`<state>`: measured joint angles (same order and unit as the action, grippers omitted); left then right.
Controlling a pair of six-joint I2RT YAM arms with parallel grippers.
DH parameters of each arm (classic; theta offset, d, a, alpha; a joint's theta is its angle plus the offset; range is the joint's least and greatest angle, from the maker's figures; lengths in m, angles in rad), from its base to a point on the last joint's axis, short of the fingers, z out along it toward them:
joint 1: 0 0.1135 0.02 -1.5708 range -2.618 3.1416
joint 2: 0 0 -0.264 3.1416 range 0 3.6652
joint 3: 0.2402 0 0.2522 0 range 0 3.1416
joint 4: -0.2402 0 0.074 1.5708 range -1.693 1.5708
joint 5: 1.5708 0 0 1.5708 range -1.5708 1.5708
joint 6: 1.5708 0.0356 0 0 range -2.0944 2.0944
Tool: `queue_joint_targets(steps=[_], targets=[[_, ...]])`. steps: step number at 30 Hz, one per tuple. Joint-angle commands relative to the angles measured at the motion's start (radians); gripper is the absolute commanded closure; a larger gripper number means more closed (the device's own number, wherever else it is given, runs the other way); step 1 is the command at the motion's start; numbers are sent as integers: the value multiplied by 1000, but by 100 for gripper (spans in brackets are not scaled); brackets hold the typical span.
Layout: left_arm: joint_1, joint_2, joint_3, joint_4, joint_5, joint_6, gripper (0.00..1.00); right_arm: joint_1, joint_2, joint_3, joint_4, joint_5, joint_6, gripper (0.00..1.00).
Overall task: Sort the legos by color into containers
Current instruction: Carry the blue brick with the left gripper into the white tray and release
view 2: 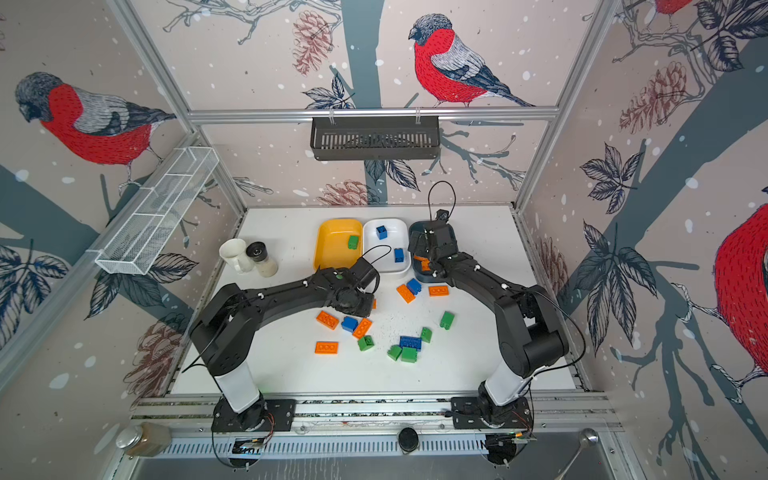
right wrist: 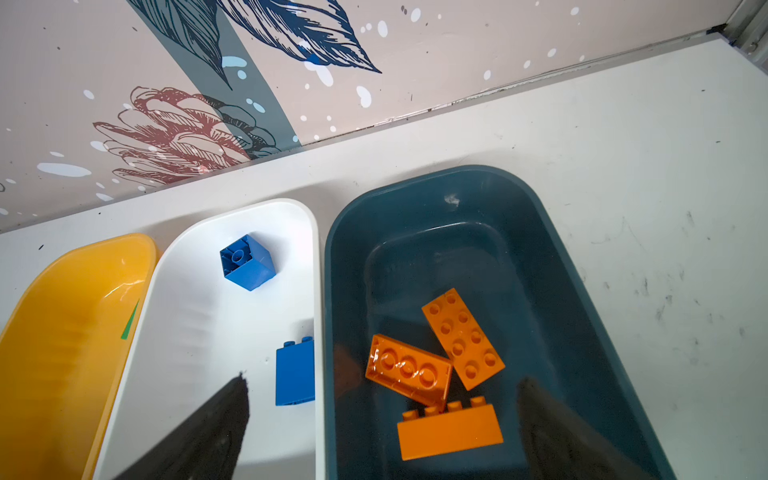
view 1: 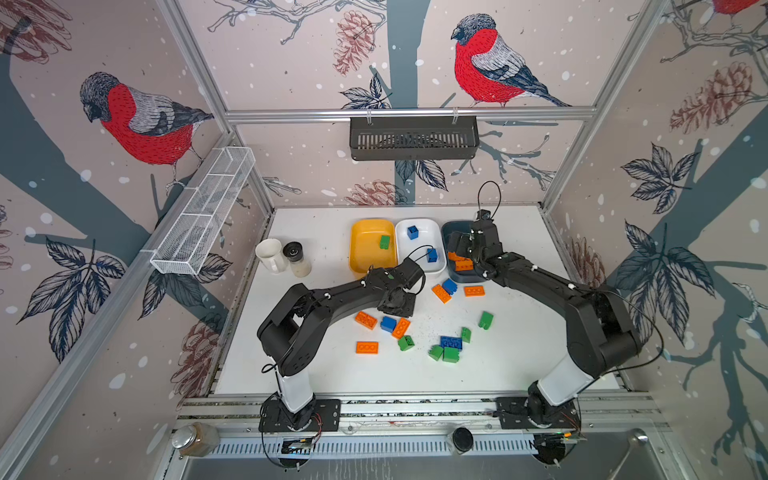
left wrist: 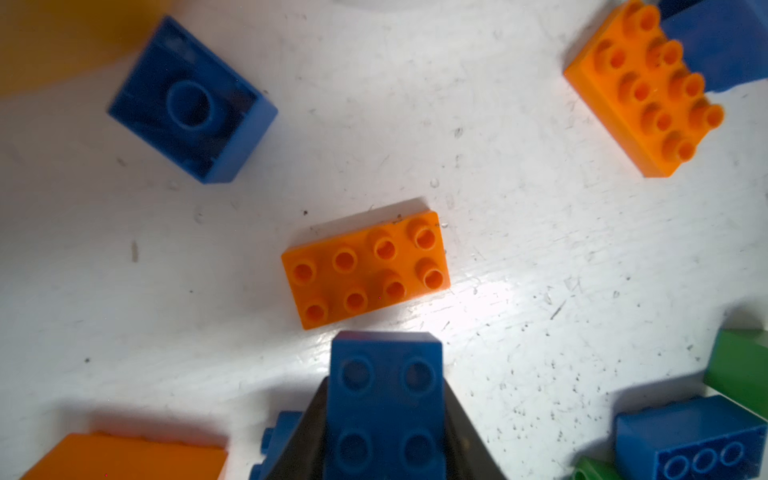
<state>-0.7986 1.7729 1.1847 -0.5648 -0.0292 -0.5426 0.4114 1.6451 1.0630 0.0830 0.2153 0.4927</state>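
My left gripper (left wrist: 386, 415) is shut on a blue lego (left wrist: 386, 390), held over the table just in front of a flat orange lego (left wrist: 365, 270). In both top views the gripper (view 1: 397, 305) hides that blue piece. My right gripper (right wrist: 384, 380) hangs open over the dark teal container (right wrist: 540, 257), where three orange legos (right wrist: 461, 336) lie. The white container (view 1: 409, 257) holds two blue legos (view 1: 412, 232). In the yellow container (view 1: 365, 249) sits one green lego (view 1: 385, 242). Several orange, blue and green legos (view 1: 451, 342) lie scattered on the table.
A white mug (view 1: 270, 255) and a shaker jar (view 1: 297, 259) stand left of the yellow container. A white wire basket (view 1: 203, 216) hangs on the left wall and a black basket (view 1: 413, 137) on the back rail.
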Motion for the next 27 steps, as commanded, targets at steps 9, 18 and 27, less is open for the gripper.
queue_joint_targets(steps=[9,18,27], targets=[[27,22,149,69,-82,54,83,27,-40,-37,18,56,-3,1],[100,129,362,172,-76,145,84,61,-147,-154,15,66,23,1],[141,306,572,200,-90,162,84,81,-297,-311,-6,-6,22,2]])
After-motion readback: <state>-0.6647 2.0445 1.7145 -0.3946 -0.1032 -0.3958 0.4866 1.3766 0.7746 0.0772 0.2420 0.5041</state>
